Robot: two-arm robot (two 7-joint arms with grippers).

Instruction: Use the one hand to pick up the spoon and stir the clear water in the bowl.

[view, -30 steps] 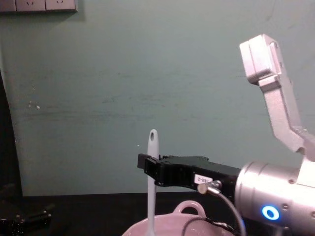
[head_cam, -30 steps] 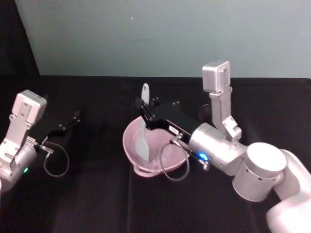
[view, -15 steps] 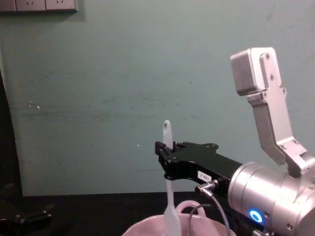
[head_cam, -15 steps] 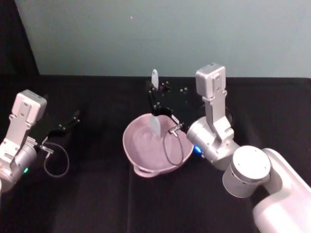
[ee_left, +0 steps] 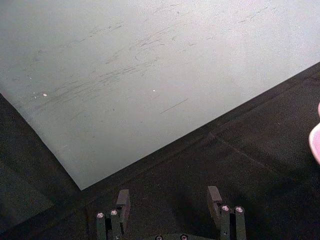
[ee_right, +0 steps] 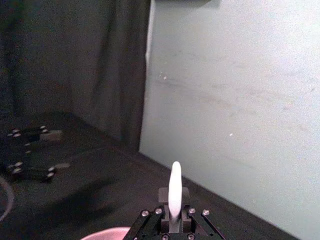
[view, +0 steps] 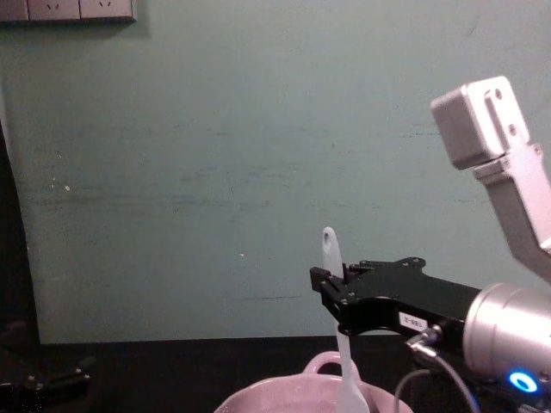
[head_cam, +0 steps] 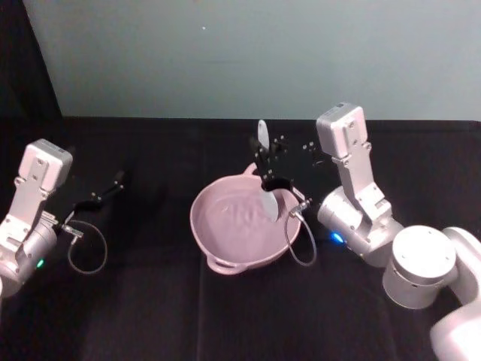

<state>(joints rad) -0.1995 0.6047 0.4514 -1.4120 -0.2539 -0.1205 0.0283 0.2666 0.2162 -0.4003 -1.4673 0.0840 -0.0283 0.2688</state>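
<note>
Stirring is progressing: we are sweeping the spoon (head_cam: 270, 204), pinched upright by our right gripper (head_cam: 264, 171), through the clear water (head_cam: 229, 222) from the middle of the bowl (head_cam: 198, 226) to its far right rim, our left gripper (ee_left: 170, 200) idling wide-open at left.

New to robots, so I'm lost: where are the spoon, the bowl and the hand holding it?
spoon (head_cam: 269, 204): head view, its blade.
bowl (head_cam: 197, 226): head view, left wall.
right hand (head_cam: 266, 179): head view, between its fingertips.

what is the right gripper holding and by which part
The right gripper holds the spoon by its handle, a little below the top end, blade down in the bowl. The left gripper is open, empty.
</note>
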